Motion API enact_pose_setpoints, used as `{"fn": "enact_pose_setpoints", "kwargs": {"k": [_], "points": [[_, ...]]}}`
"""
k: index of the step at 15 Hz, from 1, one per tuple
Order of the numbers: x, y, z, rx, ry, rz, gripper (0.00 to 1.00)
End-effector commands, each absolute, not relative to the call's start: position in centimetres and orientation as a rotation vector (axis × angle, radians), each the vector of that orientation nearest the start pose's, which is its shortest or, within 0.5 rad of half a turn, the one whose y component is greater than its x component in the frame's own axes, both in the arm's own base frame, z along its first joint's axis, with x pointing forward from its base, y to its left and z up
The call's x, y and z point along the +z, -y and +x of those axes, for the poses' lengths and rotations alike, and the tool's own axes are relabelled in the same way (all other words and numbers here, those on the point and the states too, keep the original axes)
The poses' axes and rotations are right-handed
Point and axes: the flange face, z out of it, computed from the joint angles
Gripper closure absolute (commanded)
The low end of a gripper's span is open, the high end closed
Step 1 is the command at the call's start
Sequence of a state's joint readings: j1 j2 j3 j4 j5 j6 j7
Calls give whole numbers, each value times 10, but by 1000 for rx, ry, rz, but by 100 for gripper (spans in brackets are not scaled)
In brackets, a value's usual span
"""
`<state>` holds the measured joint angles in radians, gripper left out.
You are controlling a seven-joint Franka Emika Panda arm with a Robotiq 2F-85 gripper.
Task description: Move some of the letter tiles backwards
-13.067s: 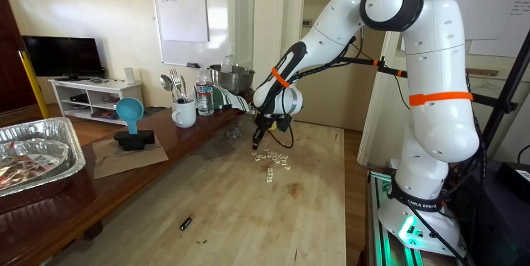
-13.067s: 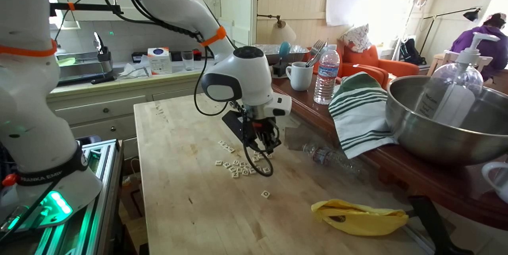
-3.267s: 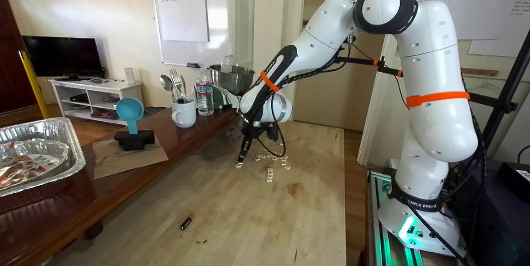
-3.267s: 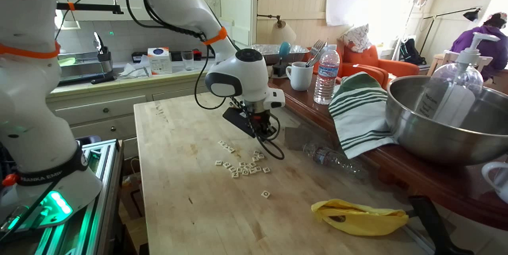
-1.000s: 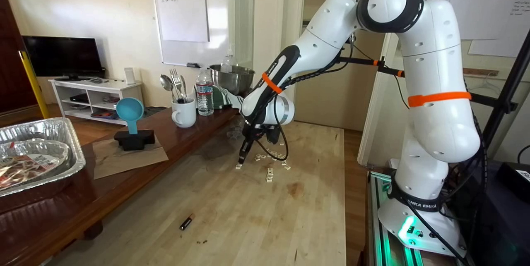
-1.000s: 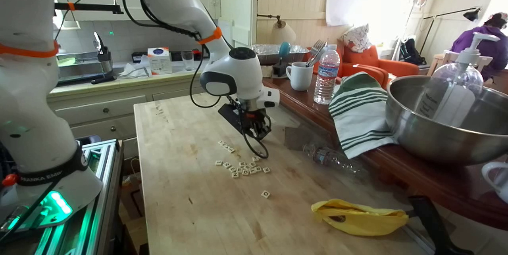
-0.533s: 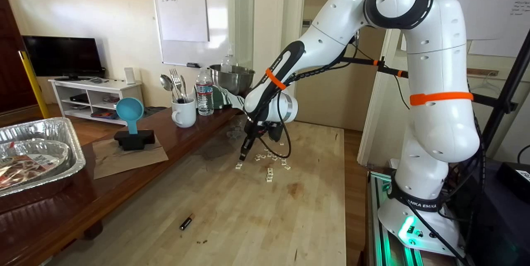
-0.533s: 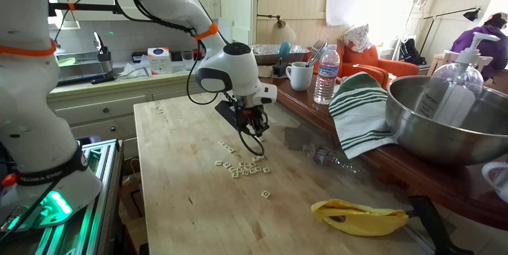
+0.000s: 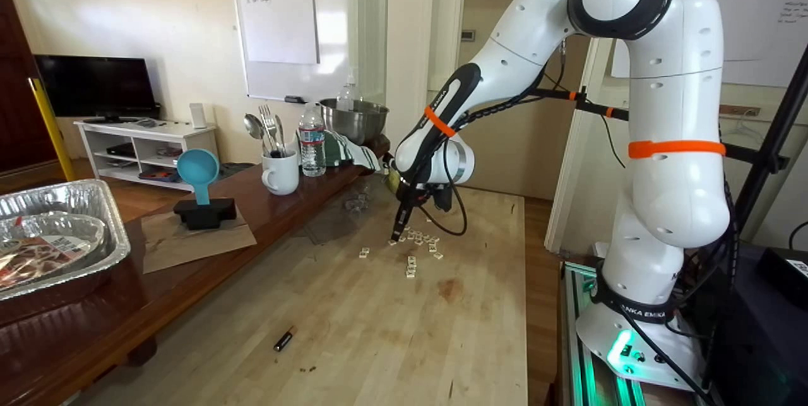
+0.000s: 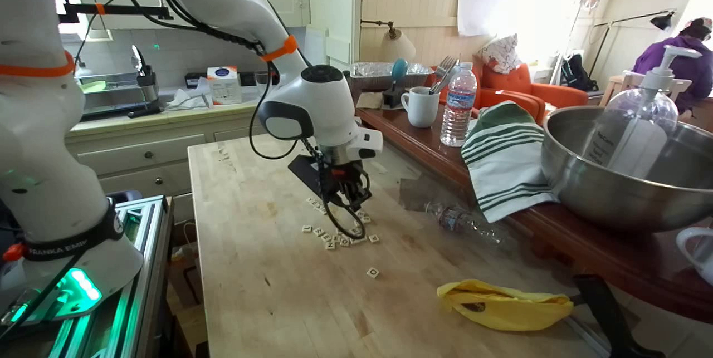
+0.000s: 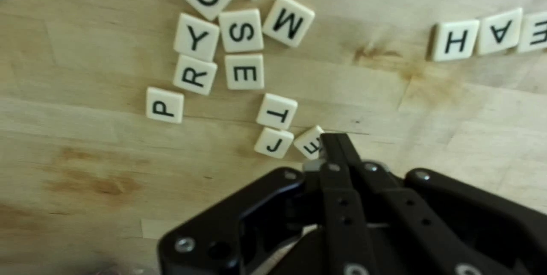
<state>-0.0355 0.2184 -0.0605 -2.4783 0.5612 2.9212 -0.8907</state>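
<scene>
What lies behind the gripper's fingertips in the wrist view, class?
A cream tile lettered E peeks out beside the shut gripper; its right part is covered. A pale patch lower down is too hidden to identify, and anything else there cannot be seen.

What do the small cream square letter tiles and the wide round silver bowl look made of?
The letter tiles: probably plastic, satin-smooth, judging by even cream colour and softened edges; coated wood is possible. The bowl: likely stainless steel, brushed, from its grey, softly reflecting surface.
</scene>
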Motion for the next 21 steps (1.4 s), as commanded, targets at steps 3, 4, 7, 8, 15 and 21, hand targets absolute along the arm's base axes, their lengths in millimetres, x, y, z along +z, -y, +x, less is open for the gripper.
{"fn": "enact_pose_setpoints", "kwargs": {"k": [3,4,7,8,15,21], "points": [[231,104,472,-448,441,-3051,100],[232,106,473,-454,443,-3042,100],[229,112,475,-460,458,-3041,100],[228,113,475,-458,465,-3043,100],[218,113,473,-431,497,-3044,100],[205,106,466,-375,526,-3036,100]]}}
